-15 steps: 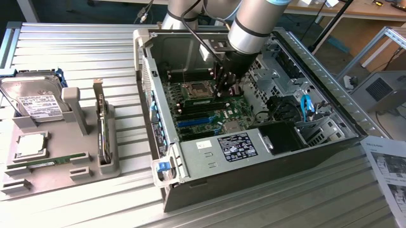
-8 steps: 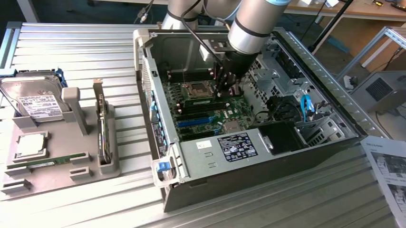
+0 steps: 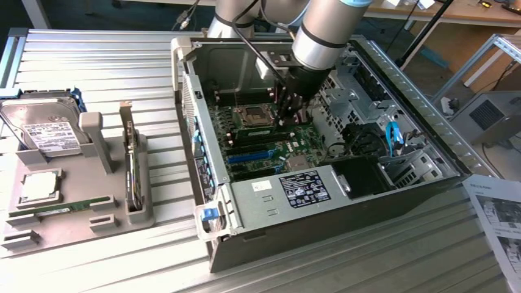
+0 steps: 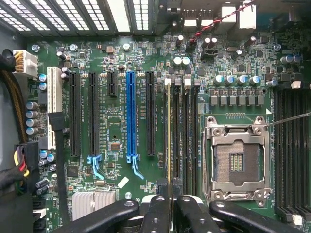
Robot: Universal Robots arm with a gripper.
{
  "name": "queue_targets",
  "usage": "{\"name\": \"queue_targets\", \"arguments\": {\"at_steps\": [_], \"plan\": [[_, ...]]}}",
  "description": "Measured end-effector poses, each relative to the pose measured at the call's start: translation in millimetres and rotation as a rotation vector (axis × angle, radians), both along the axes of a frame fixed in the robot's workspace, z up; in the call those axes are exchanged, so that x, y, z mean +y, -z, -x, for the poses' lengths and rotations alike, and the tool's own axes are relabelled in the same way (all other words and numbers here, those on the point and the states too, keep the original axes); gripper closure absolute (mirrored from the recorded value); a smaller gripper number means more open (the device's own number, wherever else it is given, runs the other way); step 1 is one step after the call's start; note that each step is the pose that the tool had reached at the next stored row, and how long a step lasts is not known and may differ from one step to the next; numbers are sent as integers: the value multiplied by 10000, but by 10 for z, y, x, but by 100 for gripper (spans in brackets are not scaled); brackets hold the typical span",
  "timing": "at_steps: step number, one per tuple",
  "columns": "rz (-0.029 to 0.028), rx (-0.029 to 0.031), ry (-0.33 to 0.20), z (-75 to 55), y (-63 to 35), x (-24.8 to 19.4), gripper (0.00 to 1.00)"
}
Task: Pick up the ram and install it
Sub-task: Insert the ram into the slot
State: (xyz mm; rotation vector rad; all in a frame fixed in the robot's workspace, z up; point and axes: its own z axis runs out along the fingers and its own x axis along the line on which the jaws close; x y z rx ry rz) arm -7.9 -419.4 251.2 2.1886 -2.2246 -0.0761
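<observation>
The ram (image 4: 168,126) shows edge-on as a thin pale-green line standing in the first memory slot, beside the black slots next to the processor socket. My gripper (image 4: 171,190) is shut on the ram's near end, one black finger on each side of it. From outside, the arm reaches down into the open computer case and the gripper (image 3: 287,117) hangs over the motherboard (image 3: 269,143) just beside the socket. A twin green stick (image 3: 61,209) stands on edge in holders on the grey tray.
The empty processor socket (image 4: 236,160) sits close beside the memory slots. A blue card slot (image 4: 130,114) and cables (image 4: 19,162) lie further off. The case wall (image 3: 269,210) rings the board. The tray (image 3: 49,241) holds a hard drive (image 3: 45,131) and a silver chip (image 3: 39,186).
</observation>
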Motion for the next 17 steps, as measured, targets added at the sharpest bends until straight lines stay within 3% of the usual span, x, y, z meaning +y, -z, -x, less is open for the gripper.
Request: {"name": "queue_targets", "arguments": {"at_steps": [17], "plan": [[0, 0, 0, 0, 72, 11, 88]]}}
